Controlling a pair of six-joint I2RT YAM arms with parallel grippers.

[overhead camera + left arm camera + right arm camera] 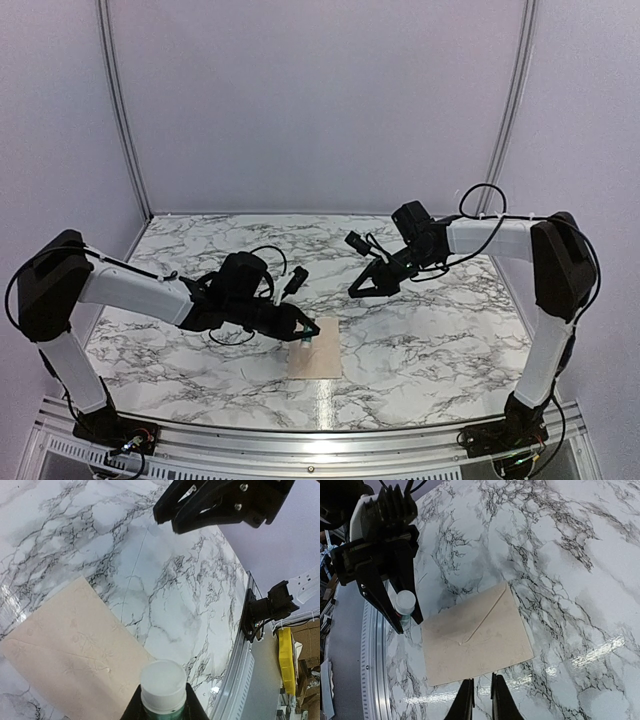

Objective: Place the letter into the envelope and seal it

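The cream envelope lies flat on the marble table, its triangular flap folded down; it also shows in the left wrist view and the right wrist view. The letter is out of view. My left gripper is shut on a glue stick with a white cap and a green body, held at the envelope's far-left corner. My right gripper hovers above and behind the envelope, empty, its jaws only a narrow slit apart.
A metal rail runs along the table's near edge. Pale booth walls stand behind and at the sides. A yellow object lies off the table beyond the rail.
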